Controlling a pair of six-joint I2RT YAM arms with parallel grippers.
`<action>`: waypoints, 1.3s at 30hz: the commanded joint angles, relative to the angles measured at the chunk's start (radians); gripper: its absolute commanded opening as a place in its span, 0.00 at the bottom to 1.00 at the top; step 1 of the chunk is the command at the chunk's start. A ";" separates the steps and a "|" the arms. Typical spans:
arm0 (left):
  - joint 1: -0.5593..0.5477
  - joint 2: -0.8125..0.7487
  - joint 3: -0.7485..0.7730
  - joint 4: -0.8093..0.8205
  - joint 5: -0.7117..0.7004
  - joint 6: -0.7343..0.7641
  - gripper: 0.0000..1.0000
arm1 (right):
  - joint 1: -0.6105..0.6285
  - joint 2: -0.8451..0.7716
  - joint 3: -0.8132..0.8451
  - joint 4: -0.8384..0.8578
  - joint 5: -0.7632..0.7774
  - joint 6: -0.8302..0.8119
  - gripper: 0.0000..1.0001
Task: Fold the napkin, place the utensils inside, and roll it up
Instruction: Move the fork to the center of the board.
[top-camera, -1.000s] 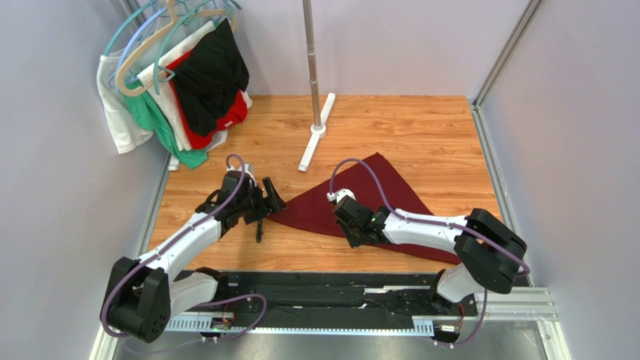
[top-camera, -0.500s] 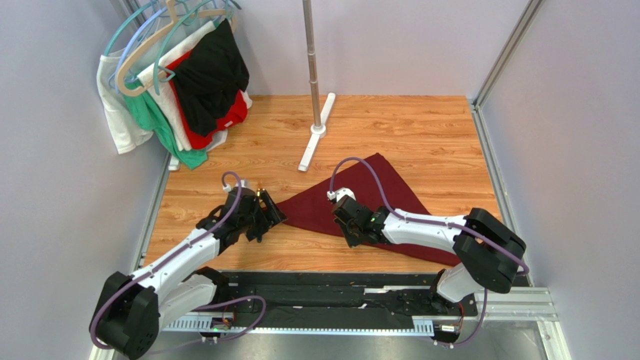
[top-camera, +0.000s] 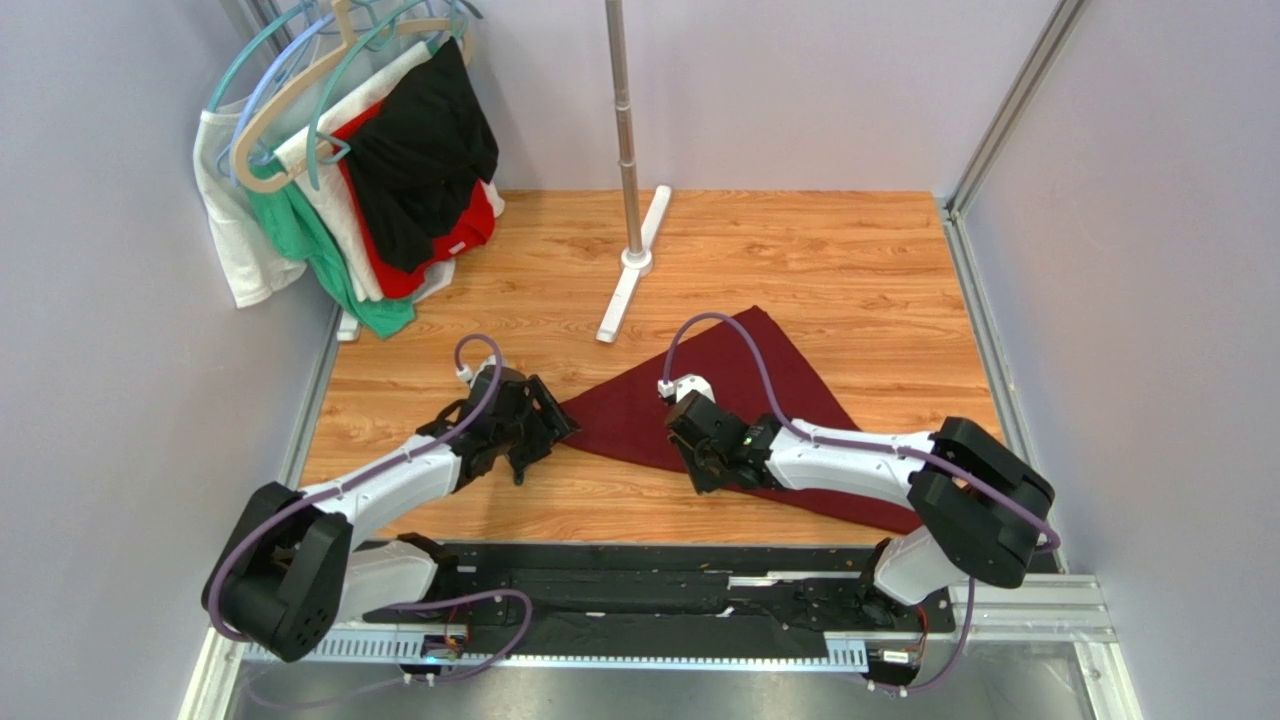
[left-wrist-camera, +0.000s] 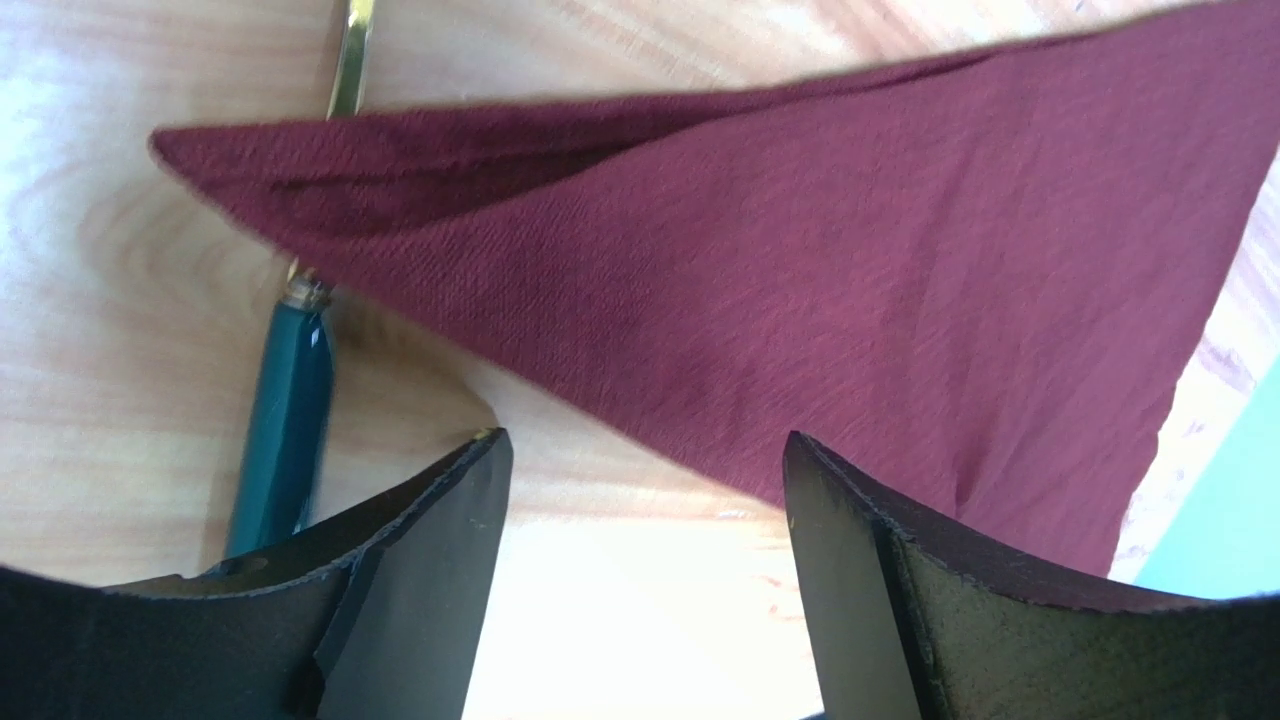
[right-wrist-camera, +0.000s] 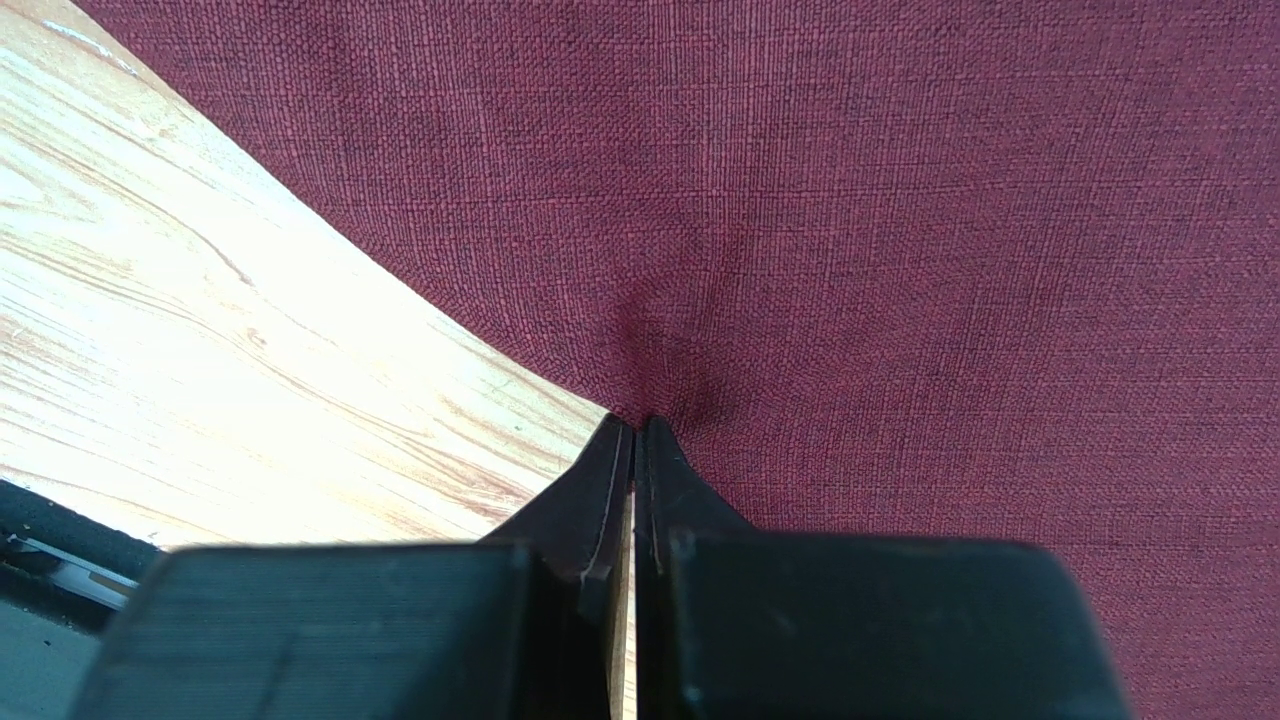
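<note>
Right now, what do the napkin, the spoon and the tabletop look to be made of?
The napkin: woven cloth, matte maroon; the thread grid shows up close. The spoon: shiny gold neck, probably metal; glossy dark teal handle catching a highlight, perhaps plastic or enamel. The tabletop: pale wood grain, smooth, possibly laminate rather than solid wood.

One napkin (top-camera: 624, 417), one spoon (left-wrist-camera: 286, 428), two pincers (left-wrist-camera: 642, 450) (right-wrist-camera: 633, 431), one pole stand (top-camera: 624, 150), several garments (top-camera: 413, 150).

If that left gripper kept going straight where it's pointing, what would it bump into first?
Probably the napkin, past a strip of bare table; the spoon lies off to one side. Depth is unclear.
</note>
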 joint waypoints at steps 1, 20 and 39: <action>-0.004 0.035 0.036 0.030 -0.054 -0.005 0.73 | 0.010 0.017 -0.036 -0.018 -0.025 0.033 0.00; -0.004 0.242 0.154 0.142 -0.045 0.121 0.21 | 0.010 0.047 -0.002 -0.038 0.021 0.099 0.00; 0.007 0.320 0.303 0.059 -0.068 0.323 0.25 | 0.000 0.073 0.125 -0.108 0.055 0.095 0.28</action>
